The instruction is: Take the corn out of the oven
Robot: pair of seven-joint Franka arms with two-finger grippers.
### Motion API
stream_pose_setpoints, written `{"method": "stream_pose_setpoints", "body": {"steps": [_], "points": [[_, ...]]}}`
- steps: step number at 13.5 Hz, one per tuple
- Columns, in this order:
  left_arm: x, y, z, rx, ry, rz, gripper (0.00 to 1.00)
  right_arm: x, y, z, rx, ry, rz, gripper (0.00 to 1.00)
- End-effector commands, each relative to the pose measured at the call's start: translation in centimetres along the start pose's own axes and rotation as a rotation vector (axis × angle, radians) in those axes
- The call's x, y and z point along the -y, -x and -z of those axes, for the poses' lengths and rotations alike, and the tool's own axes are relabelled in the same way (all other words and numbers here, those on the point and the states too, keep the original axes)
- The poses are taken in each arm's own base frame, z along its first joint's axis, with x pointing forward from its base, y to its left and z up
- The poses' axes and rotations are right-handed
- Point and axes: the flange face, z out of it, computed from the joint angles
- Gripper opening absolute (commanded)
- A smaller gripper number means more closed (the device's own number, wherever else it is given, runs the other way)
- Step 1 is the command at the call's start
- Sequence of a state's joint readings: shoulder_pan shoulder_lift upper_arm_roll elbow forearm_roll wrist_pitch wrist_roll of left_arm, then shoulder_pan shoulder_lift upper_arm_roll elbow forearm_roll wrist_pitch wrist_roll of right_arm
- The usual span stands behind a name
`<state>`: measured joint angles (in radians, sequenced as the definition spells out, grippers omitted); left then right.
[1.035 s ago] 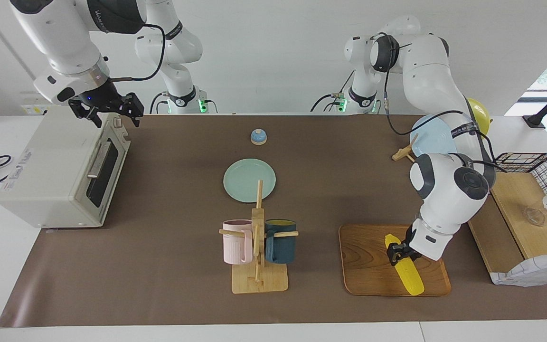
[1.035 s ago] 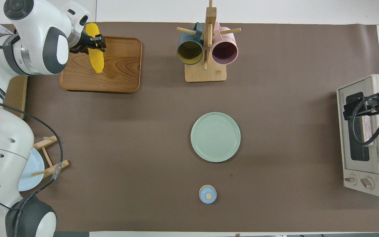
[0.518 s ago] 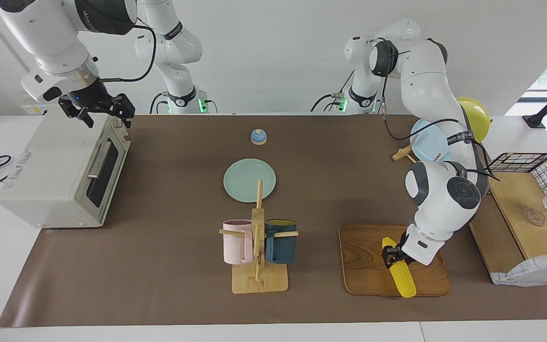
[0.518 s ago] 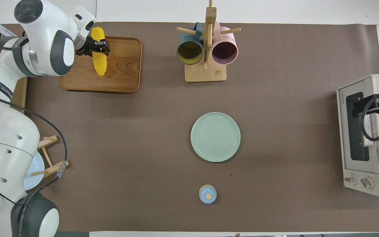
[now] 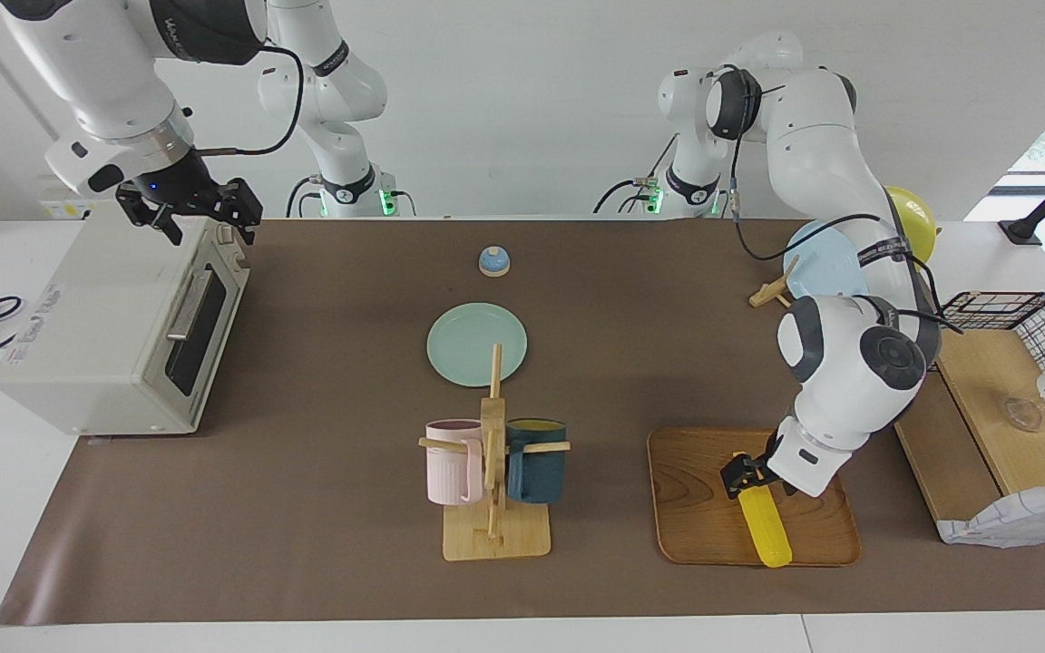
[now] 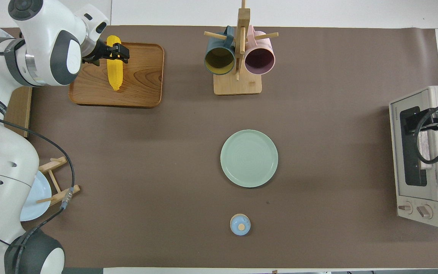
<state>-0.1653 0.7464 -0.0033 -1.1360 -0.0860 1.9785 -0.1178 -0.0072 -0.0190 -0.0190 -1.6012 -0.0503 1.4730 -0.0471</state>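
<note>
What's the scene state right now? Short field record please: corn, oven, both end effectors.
corn: lying on the wooden tray, toward the left arm's end of the table
oven: door closed, toward the right arm's end
left end effector: open, straddling the corn's upper end
right end effector: open, raised over the oven's top, holding nothing
task: corn is out of the oven

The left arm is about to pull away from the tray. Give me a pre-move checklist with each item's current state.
1. Corn out of the oven and lying on the wooden tray: ok.
2. Left gripper jaws open, astride the cob's end: ok.
3. Corn wholly inside the tray's rim: cannot tell; its end farther from the robots lies at the rim.
4. Oven door shut: ok.
5. Right gripper over the oven's top, jaws open, empty: ok.
</note>
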Motion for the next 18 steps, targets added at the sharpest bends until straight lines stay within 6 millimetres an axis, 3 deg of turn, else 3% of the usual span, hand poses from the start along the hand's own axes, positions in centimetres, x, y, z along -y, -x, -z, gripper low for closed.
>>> {"method": "stream_pose_setpoints", "body": {"steps": [1, 9, 12, 15, 18], "points": [[0.5, 2.4, 6.2, 0.034, -0.019, 0.003, 1.0, 0.2, -0.4, 0.4, -0.016, -0.02, -0.009, 1.0], [0.6, 13.1, 20.9, 0.19, -0.043, 0.029, 1.0, 0.4, -0.6, 0.6, -0.029, -0.018, -0.006, 1.0], [1.1, 17.4, 23.5, 0.219, -0.046, 0.031, 1.0, 0.4, -0.4, 0.7, -0.029, -0.018, -0.004, 1.0], [1.3, 20.8, 23.7, 0.257, -0.052, 0.03, 1.0, 0.5, -0.4, 0.7, -0.03, -0.021, -0.004, 1.0], [2.1, 20.3, 23.6, 0.235, -0.047, 0.042, 1.0, 0.5, -0.4, 0.7, -0.03, -0.021, -0.003, 1.0]]}}
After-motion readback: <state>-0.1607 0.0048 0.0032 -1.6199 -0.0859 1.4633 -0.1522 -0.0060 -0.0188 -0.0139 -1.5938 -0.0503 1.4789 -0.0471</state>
